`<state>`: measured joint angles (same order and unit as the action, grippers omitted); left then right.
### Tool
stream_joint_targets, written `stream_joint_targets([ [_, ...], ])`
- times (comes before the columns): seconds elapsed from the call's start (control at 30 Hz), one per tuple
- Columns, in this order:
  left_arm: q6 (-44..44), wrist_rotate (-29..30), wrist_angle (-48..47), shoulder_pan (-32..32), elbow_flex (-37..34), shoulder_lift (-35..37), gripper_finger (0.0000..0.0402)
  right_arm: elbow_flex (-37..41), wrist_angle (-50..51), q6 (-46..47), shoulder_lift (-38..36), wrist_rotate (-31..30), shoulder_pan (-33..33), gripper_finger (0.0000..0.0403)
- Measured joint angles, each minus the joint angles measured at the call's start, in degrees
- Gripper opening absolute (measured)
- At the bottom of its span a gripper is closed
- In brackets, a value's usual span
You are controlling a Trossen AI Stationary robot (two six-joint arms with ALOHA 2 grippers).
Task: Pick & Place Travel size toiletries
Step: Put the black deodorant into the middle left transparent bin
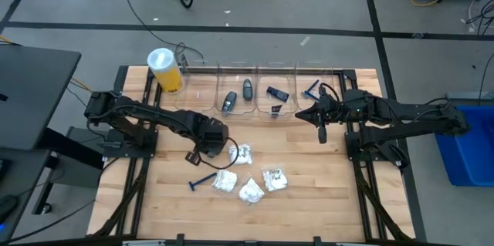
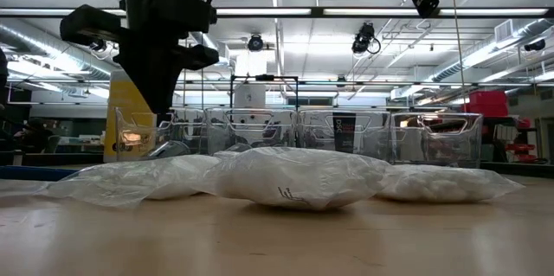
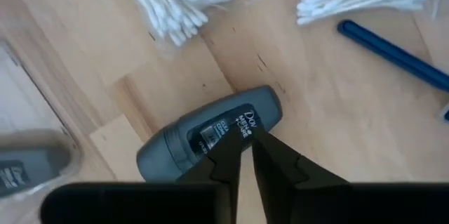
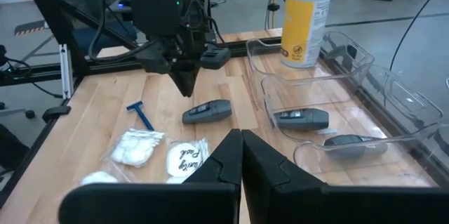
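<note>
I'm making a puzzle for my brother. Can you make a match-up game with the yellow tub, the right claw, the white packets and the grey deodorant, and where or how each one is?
Things:
1. yellow tub
2. right claw
3. white packets
4. grey deodorant

Place or state:
A. shut, up in the air
B. standing upright at the back left corner
C. lying flat by the tips of the left claw
D. bunched together near the front middle

Pairs: 1-B, 2-A, 3-D, 4-C
</note>
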<state>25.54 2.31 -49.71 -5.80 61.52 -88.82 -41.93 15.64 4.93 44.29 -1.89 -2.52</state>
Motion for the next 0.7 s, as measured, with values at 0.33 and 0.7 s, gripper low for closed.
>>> stream_joint_targets([
  [0.33,6.44,0.00,-0.76,0.07,0.02,0.00,0.0155,0.00,0.01,0.00,0.00,-1.07,0.00,0.0007],
  [0.7,16.54,0.00,-2.35,0.07,0.04,0.00,0.0246,0.00,0.00,0.01,0.00,-1.07,-0.01,0.0007],
])
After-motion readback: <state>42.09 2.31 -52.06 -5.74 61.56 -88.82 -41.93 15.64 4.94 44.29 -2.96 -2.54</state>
